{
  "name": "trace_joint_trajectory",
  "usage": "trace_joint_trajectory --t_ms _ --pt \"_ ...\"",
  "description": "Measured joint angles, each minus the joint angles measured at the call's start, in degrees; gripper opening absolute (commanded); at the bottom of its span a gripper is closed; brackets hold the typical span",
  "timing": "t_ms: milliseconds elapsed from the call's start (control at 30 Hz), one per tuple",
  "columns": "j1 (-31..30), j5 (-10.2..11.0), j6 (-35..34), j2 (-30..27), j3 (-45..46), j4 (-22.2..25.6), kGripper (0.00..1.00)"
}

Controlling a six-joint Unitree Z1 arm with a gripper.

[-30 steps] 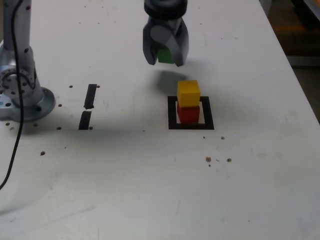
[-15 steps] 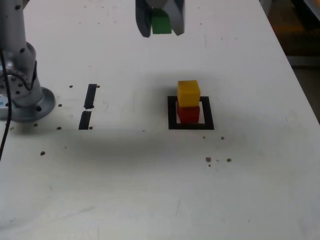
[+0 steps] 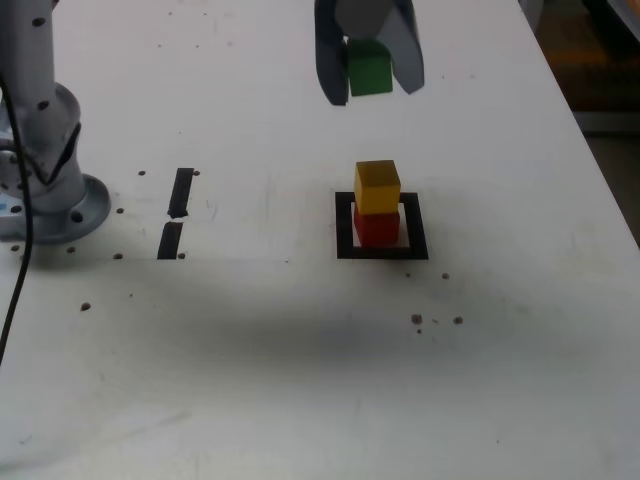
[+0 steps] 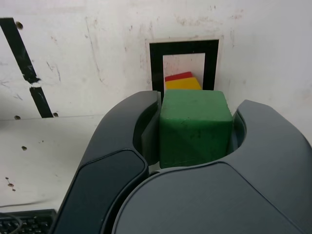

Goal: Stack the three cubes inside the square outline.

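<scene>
- While the gripper (image 3: 367,75) hangs in the air toward the far edge of the white surface (image 3: 300,380), its jaws are clamped on the green cube (image 3: 369,68), one dark finger (image 3: 332,65) pressed against each side of it.
- From the wrist view, that green cube (image 4: 194,127) fills the gap between the jaws, well above the surface.
- Nearer the middle of the surface lies the square outline (image 3: 382,227) of black tape with a white centre.
- Inside the outline sits the red cube (image 3: 377,226), and the yellow cube (image 3: 377,186) rests directly on top of it, roughly aligned.
- The green cube is held higher than the yellow one and farther toward the far edge, apart from the stack.
- Toward the exterior view's left, two short black tape strips (image 3: 177,211) lie end to end on the surface.
- At the exterior view's left edge stands the arm's grey base (image 3: 45,190), with a black cable (image 3: 18,290) running down beside it.
</scene>
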Motion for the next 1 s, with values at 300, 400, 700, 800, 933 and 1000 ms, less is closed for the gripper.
trace_joint_trajectory --t_ms 300,400,700,800,933,1000 --pt "-3.02 -0.55 -3.15 2.41 0.71 -2.02 0.11" --pt "-3.90 -0.85 -3.94 3.44 1.10 -2.68 0.11" --pt "-5.01 -1.58 -5.28 4.61 3.51 -3.90 0.16" --pt "-5.02 -1.78 -5.34 4.80 4.48 -5.00 0.21" --pt "-5.02 -2.37 -5.34 5.04 5.02 -6.06 0.32" --pt "-5.02 -2.68 -5.34 5.51 5.04 -6.23 0.36"
